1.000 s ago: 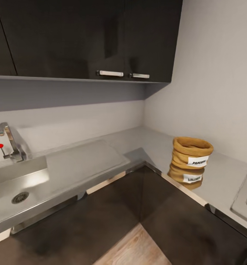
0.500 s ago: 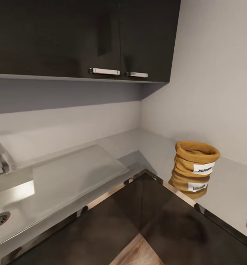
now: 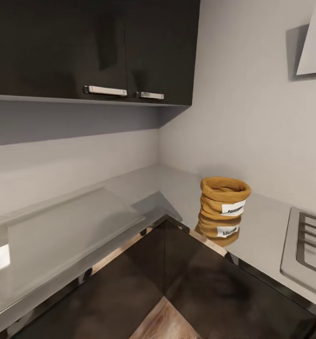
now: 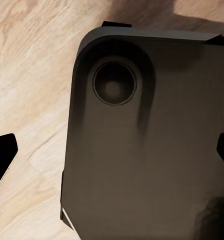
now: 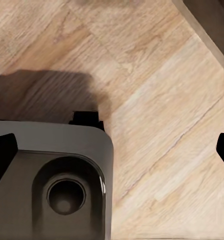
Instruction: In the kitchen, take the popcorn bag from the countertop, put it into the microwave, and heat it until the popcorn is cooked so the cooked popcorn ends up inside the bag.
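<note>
Swinging rightward since a second ago, the head camera has carried the sink and tap out of the frame and brought a steel gas hob point(image 3: 304, 247) in at the right edge, with the corner of a hood point(image 3: 313, 44) high on the wall; the things themselves have not shifted, only the view. The popcorn bag point(image 3: 224, 198) stands upright on the glossy light-grey countertop point(image 3: 264, 226), on the run of slab to the right of the inner corner, between that corner and the hob, well apart from both and set back from the front edge. Its white label faces the camera, its rolled rim is open upward, and its long axis runs vertically; its mirror image shows in the slab below it. What is inside the mouth I cannot make out from this angle. Both arms hang low: the left wrist camera looks down at the robot's dark base point(image 4: 147, 145) over pale wood floor point(image 4: 32, 75), the right wrist camera at the same base point(image 5: 52, 180) and floor point(image 5: 157, 110). The left gripper point(image 4: 112, 150) and right gripper point(image 5: 112, 150) each show only dark fingertips at opposite edges of their views, so the jaws appear to stand wide apart with nothing between them. The bag lies ahead and to the right of centre, so the right arm looks the nearer one, and it would have to rise well above the counter edge and come at the sack from the side or from above.
</note>
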Controlling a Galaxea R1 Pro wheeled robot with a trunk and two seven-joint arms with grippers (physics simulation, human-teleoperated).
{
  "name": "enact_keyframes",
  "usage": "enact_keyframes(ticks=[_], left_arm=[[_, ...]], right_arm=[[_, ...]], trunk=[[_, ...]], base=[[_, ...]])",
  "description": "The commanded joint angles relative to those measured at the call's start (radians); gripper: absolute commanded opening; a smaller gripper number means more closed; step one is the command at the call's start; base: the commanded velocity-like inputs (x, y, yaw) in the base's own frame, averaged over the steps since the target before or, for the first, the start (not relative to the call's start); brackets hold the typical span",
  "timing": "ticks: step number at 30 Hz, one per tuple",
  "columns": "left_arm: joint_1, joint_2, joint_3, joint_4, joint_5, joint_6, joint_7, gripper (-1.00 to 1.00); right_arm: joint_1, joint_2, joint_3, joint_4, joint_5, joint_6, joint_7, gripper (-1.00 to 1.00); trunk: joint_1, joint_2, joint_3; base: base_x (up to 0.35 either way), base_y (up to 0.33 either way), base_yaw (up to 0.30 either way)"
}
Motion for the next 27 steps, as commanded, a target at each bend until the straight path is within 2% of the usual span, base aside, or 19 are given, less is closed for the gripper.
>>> enact_keyframes(ticks=[1, 27], left_arm=[[0.000, 0.000, 0.002, -0.002, 0.010, -0.003, 0.001, 1.00], [0.000, -0.001, 0.001, -0.003, 0.011, -0.010, 0.002, 1.00]], right_arm=[[-0.001, 0.001, -0.009, 0.004, 0.009, -0.006, -0.004, 1.00], [0.003, 0.005, -0.011, 0.004, 0.008, -0.007, -0.003, 1.00]], trunk=[[0.000, 0.000, -0.001], [0.000, 0.000, -0.001]], base=[[0.000, 0.000, -0.278], [0.000, 0.000, -0.278]])
